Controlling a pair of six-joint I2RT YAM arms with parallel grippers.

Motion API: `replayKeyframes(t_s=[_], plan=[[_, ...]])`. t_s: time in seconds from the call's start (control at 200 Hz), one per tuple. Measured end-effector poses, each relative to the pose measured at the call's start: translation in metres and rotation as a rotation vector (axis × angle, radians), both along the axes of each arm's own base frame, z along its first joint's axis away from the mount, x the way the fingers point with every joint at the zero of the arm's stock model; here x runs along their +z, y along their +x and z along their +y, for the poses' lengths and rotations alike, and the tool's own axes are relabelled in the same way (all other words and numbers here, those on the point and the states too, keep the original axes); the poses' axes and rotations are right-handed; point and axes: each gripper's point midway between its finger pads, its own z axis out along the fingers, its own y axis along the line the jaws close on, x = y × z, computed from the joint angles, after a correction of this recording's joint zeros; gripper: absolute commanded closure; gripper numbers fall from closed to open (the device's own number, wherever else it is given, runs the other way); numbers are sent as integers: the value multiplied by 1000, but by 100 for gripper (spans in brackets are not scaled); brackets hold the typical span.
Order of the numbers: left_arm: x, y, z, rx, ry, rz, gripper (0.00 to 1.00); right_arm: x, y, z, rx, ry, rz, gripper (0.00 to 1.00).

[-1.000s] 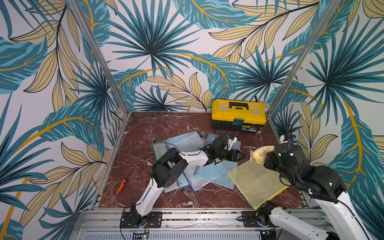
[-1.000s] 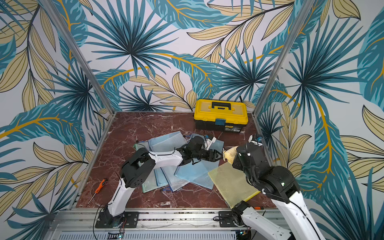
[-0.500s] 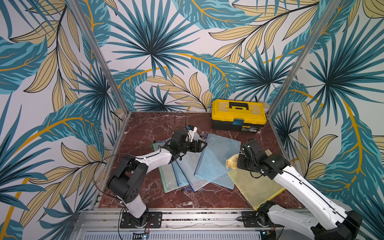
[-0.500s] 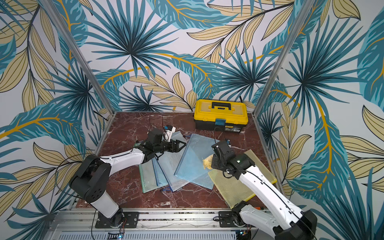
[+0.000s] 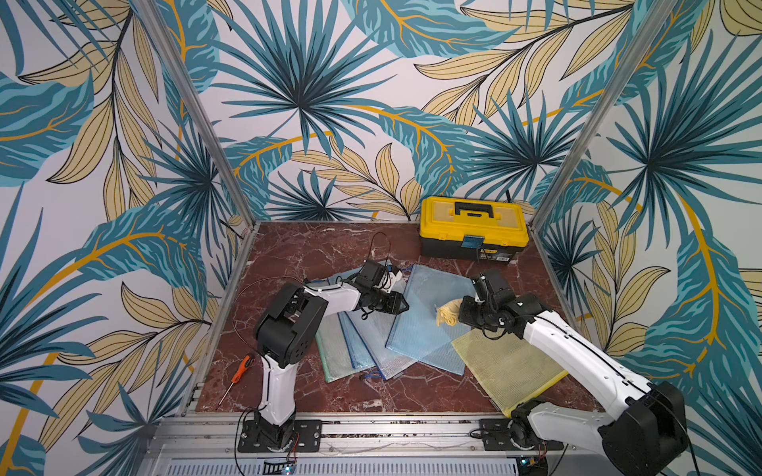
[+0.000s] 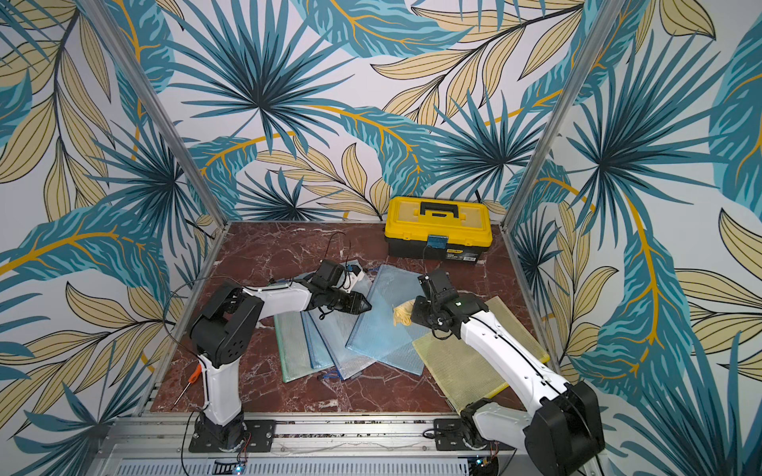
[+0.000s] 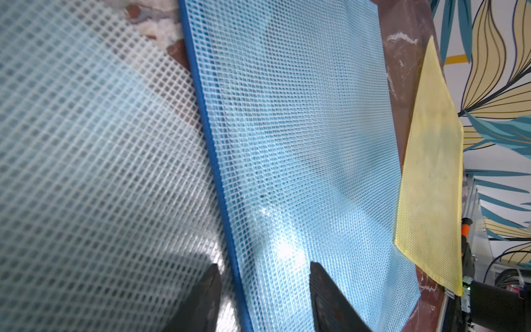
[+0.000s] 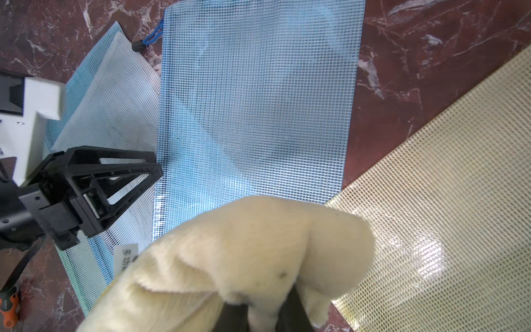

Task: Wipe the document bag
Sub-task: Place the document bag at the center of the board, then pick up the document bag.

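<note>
The top blue mesh document bag [image 5: 429, 325] [image 6: 383, 334] lies flat on a fan of other bags. My left gripper [image 5: 402, 307] [image 6: 365, 306] sits low at its left edge. In the left wrist view its jaws [image 7: 263, 266] stand apart, straddling the bag's dark blue edge strip [image 7: 218, 178] without closing on it. My right gripper [image 5: 462, 315] [image 8: 263, 313] is shut on a cream-yellow cloth [image 5: 447, 314] [image 6: 402, 315] [image 8: 244, 258]. The cloth hangs above the blue bag's [image 8: 253, 100] right part.
A yellow mesh bag [image 5: 507, 366] [image 8: 445, 172] lies under my right arm, overlapping the blue one's corner. Pale blue and green bags [image 5: 354, 346] fan out to the left. A yellow toolbox [image 5: 473, 228] stands at the back. An orange screwdriver [image 5: 241, 369] lies at front left.
My right gripper carried the cloth leftward over the blue bag. My left gripper swung left to the bag's left edge, and its jaws narrowed.
</note>
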Motion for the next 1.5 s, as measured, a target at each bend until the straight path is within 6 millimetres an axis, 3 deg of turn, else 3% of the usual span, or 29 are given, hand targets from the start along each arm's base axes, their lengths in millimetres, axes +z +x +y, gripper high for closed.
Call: replayKeyframes(t_s=[0.285,0.411,0.596,0.661,0.726,0.891,0.996,1.116,1.342,1.402,1.502], plan=[[-6,-10,-4,-42,-20,56,76,-4,-2,1,12,12,11,100],[-10,-17,-5,-54,-28,93,100,-5,-2,2,17,18,13,100],[-3,-21,-6,-63,-36,100,100,-6,-3,4,22,24,19,100],[13,-22,-2,-52,-33,67,100,-7,-3,3,23,24,20,100],[42,-20,3,-36,-37,3,100,-6,-4,3,29,22,17,100],[154,-14,18,34,-101,-270,100,6,-6,4,46,38,-25,100],[205,-22,29,58,-145,-378,100,14,-6,6,58,54,-56,100],[223,-31,38,61,-146,-419,100,20,-4,8,70,69,-81,100],[220,-42,74,146,-27,-489,100,25,-4,12,94,84,-101,100],[235,-47,86,176,-12,-545,100,29,-4,12,102,87,-115,100],[279,-60,108,228,-25,-688,100,37,-5,13,118,92,-145,100]])
